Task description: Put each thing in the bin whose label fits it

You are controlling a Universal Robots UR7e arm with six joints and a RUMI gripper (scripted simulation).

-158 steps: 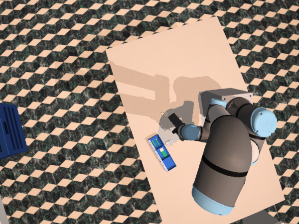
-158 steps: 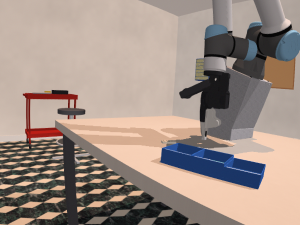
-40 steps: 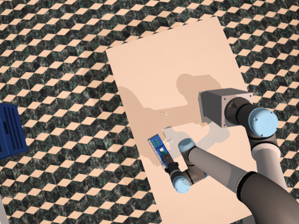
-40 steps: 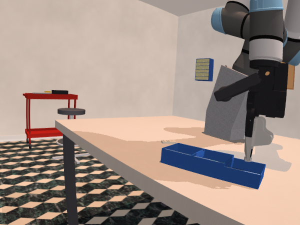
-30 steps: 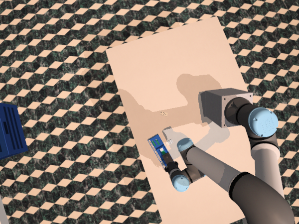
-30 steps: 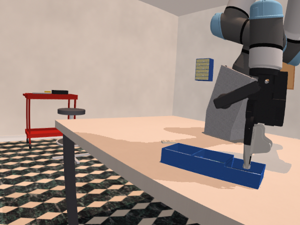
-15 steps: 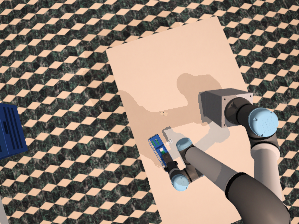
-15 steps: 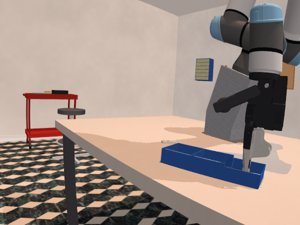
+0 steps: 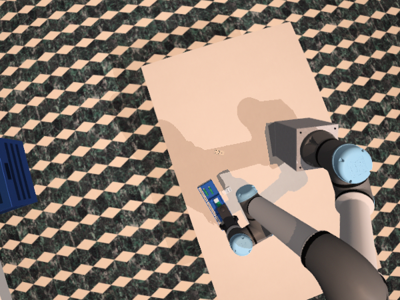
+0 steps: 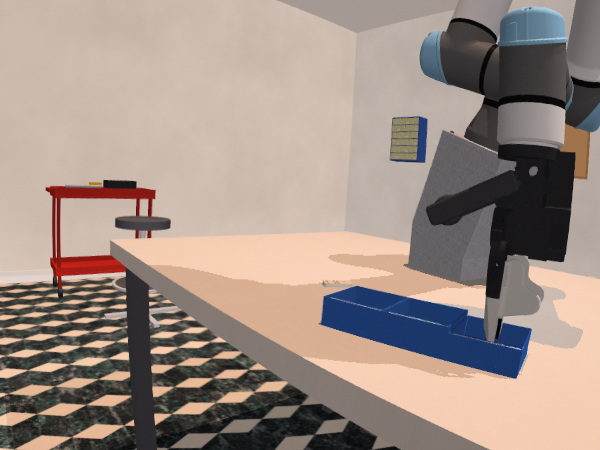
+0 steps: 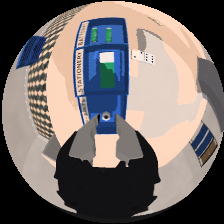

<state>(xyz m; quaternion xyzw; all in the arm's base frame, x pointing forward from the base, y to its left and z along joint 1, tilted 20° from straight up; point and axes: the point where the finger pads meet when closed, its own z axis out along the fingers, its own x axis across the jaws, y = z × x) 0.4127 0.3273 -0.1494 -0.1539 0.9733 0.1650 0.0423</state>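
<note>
A blue bin block (image 9: 205,184) (image 10: 415,332) (image 11: 126,75) stands upright with three compartments. Two green batteries (image 11: 94,35) (image 11: 108,35) lie in the BATTERIES compartment. A white-and-green eraser-like block (image 11: 107,70) lies in the middle STATIONERY compartment. The end compartment's label is partly hidden. My gripper (image 10: 493,340) (image 11: 107,114) is slightly open, its tips inside this end compartment. A small grey metal nut-like piece (image 11: 105,116) is between and just beyond the tips, apart from them. A white domino (image 9: 227,190) (image 11: 143,56) lies beside the bins. A beige domino-like piece (image 9: 219,152) (image 10: 337,283) lies farther off.
The compartment walls stand close around my fingertips. The grey robot pedestal (image 9: 283,143) (image 10: 445,215) stands at the table's side. The table edge (image 10: 280,360) runs near the bins' labelled side. A red cart (image 10: 102,192) and a stool (image 10: 142,223) stand away from the table.
</note>
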